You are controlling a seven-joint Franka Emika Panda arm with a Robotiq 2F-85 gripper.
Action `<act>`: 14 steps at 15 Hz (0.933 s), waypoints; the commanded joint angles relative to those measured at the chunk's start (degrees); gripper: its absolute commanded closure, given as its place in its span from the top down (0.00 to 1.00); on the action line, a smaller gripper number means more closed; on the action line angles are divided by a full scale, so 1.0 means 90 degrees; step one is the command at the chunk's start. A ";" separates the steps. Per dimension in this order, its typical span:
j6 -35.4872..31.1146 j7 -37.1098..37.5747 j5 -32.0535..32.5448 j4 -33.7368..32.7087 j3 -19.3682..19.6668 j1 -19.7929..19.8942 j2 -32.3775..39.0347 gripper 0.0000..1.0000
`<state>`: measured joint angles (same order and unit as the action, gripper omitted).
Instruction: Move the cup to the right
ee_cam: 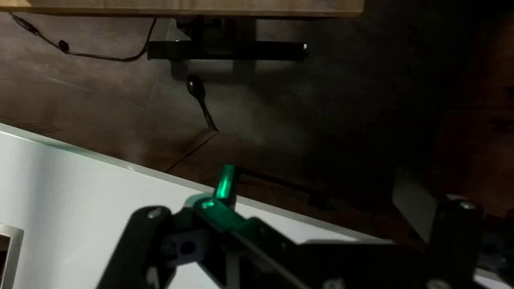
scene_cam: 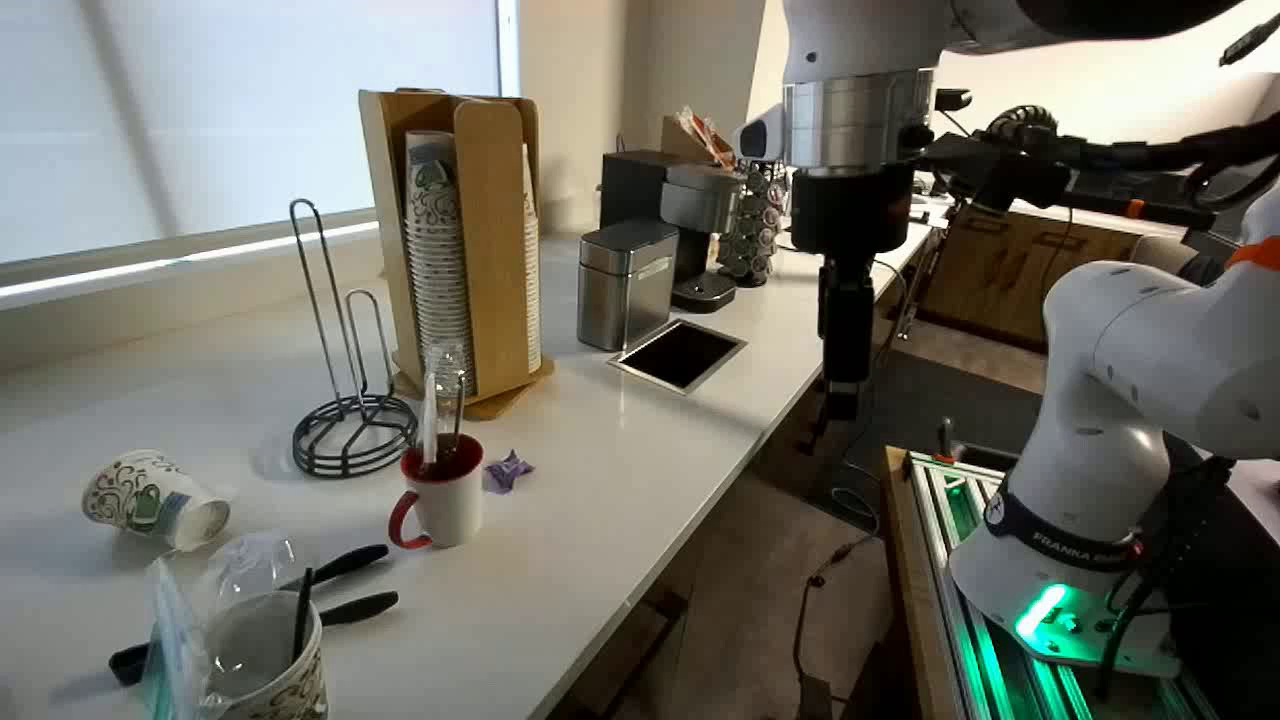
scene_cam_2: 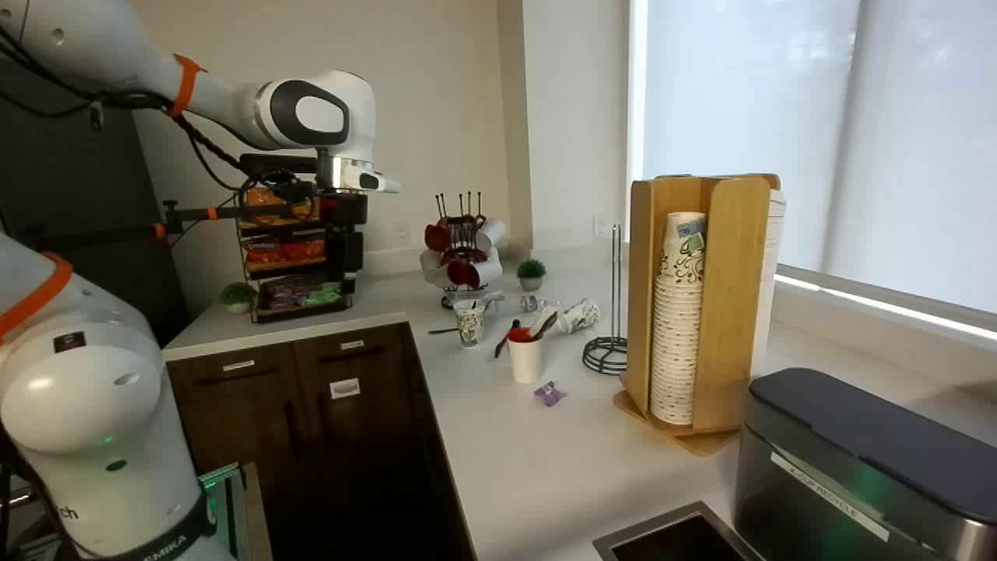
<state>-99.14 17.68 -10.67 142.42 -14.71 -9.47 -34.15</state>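
Though wide-jawed (and empty), the gripper (ee_cam: 315, 176) well apart from the red-handled mug (scene_cam: 452, 508) on the counter (scene_cam: 600, 480).

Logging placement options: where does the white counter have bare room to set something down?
Between the crumpled purple scrap and the steel-framed opening, bordered by the tan wooden cup dispenser and the counter's edge. It is crowded around the white red-handled mug, black plastic utensils and loose patterned paper cups.

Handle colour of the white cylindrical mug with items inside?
Red. The curved side handle shows best in an exterior view.
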 commanded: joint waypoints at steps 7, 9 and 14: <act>-0.0530 0.0671 0.0040 0.0006 -0.0024 0.0355 0.0175 1.00; -0.0965 0.1094 0.0131 -0.0048 0.0013 0.0643 0.0406 1.00; -0.1956 0.2296 0.0229 -0.0472 0.0026 0.1247 0.1499 1.00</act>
<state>-112.93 30.94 -9.18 141.83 -14.01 -0.23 -27.67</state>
